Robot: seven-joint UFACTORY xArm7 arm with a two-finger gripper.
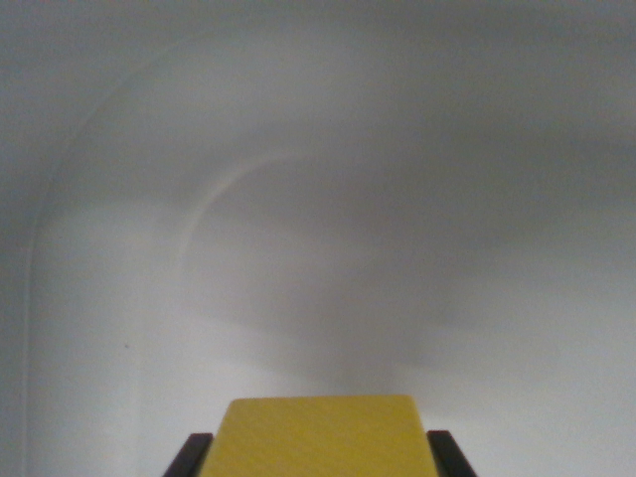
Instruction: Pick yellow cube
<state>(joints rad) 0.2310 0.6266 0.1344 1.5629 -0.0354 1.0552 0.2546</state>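
Since the yellow cube (323,435) sits at the bottom edge of the wrist view with a dark finger (189,455) tight against each side, I judge the gripper (320,457) is pinching it, centred, over the pale surface (318,219).

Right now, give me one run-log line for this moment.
phase: grasp | yellow cube between black fingers, bottom of wrist view | gripper: shut on cube | surroundings: plain white surface

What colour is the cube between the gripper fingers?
Yellow: the cube shows at the bottom of the wrist view.
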